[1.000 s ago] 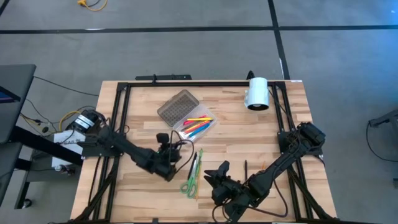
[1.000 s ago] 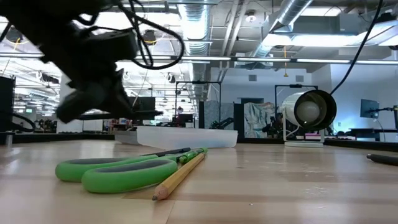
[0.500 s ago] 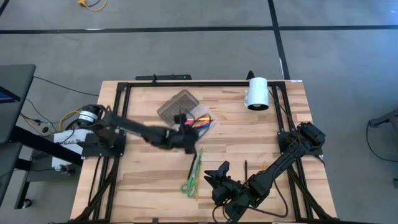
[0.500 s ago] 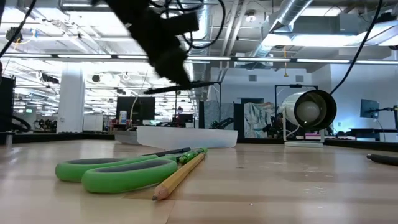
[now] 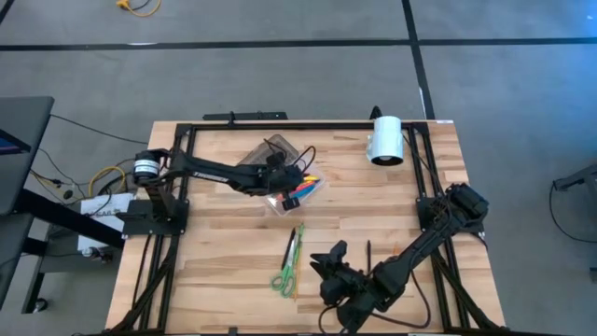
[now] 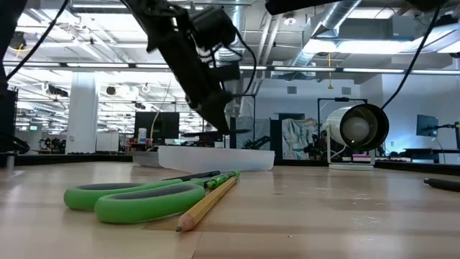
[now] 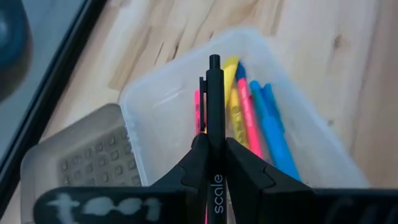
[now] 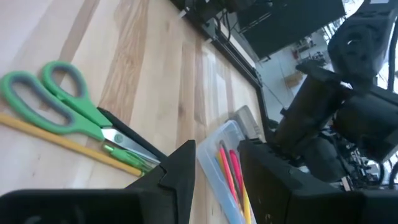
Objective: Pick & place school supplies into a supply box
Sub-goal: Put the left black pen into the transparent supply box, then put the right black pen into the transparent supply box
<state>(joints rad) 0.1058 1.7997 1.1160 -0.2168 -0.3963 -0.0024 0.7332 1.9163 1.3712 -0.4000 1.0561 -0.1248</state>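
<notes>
while the left gripper (image 7: 214,163) hangs over the open box (image 5: 297,188), its fingers are clamped on a black pen (image 7: 214,118), held near mid-barrel with the tip pointing into the tray. the box sits near the table (image 5: 410,215) centre, its grey dotted lid (image 7: 87,163) folded flat beside the tray, and it already holds yellow, pink and blue pens (image 7: 249,112) lying lengthwise. judged from its form, the black pen is light, stiff and smooth, so a grip at mid-barrel keeps it balanced; it may slip or swivel if pinched near one end. the word "scale" is printed in white on the black pen between the fingers; no other writing can be read. short of the box, toward the table's front edge, lie the green scissors (image 5: 284,277), a pencil (image 6: 208,203) touching them, and a dark pen (image 6: 192,175) alongside. the scissors look heavier and uneven in weight; the closed blades, or the joint just ahead of the handles, offer the firmest hold, since the loops are wide and rounded. the pencil is thin and lies flat, so it calls for a low pinch across its shaft. the right gripper (image 8: 217,163) waits near the scissors with its fingers apart and nothing between them. a white cylinder (image 5: 384,141) lies beyond the box, at the far right of the table.
</notes>
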